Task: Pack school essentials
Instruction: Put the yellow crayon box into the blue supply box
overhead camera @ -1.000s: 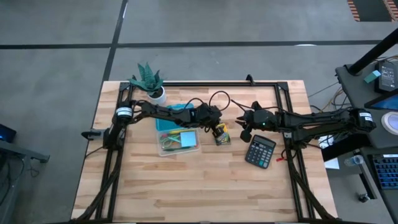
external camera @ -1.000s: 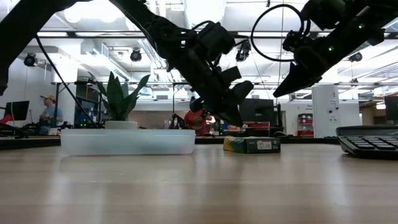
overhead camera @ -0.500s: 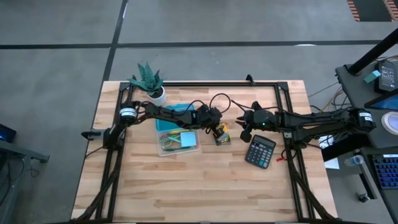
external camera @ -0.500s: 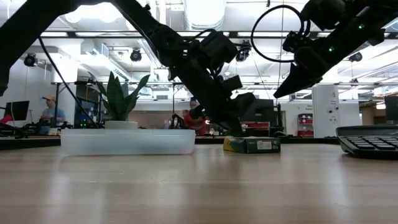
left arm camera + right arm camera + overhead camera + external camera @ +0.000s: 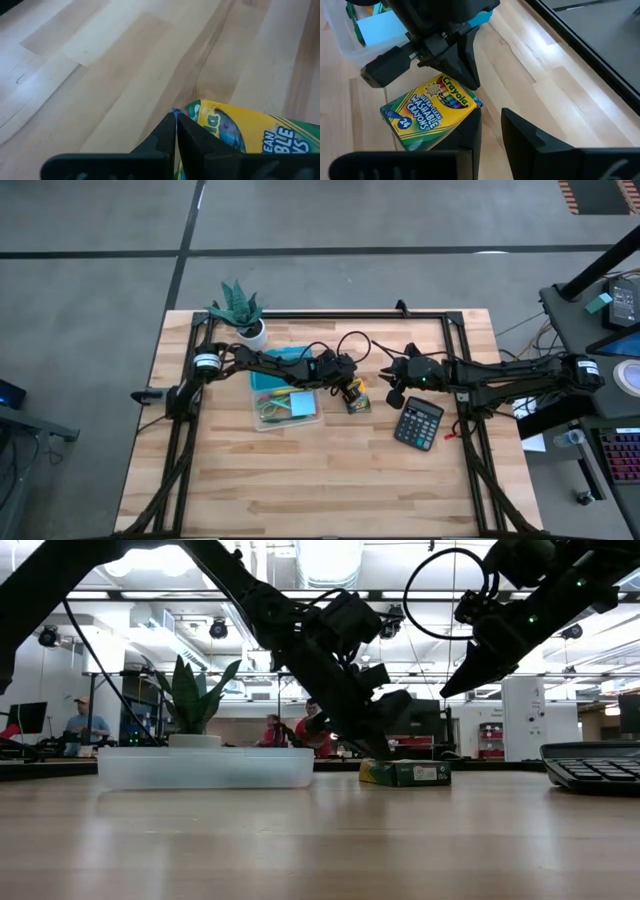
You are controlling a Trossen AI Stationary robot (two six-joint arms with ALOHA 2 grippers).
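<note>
The yellow-green crayon box (image 5: 358, 399) lies flat on the wooden table, right of a clear container (image 5: 258, 418) that holds the blue sticky pad (image 5: 300, 402) and coloured pens. My left gripper (image 5: 349, 388) is shut. It slants down from the left, with its tips at the box's Crayola end (image 5: 462, 97). My right gripper (image 5: 392, 392) hovers open, with a narrow gap, above the table just right of the box (image 5: 427, 115). The scissors do not show. My left gripper (image 5: 176, 117) has its shut fingertips (image 5: 471, 84) at the corner of the crayon box's Crayola end (image 5: 200, 109), slanting down from the table's left. The box lies flat on the table. I cannot tell whether the tips touch it.
A black calculator (image 5: 418, 423) lies near-right of the crayon box, under my right arm. A small potted plant (image 5: 240, 310) stands at the far left corner behind the container. Black cables loop above the table's far middle. Bare wood stretches along the near side.
My left gripper has come down toward the crayon box, from above the table to the box's end. The box and my right gripper have kept still.
</note>
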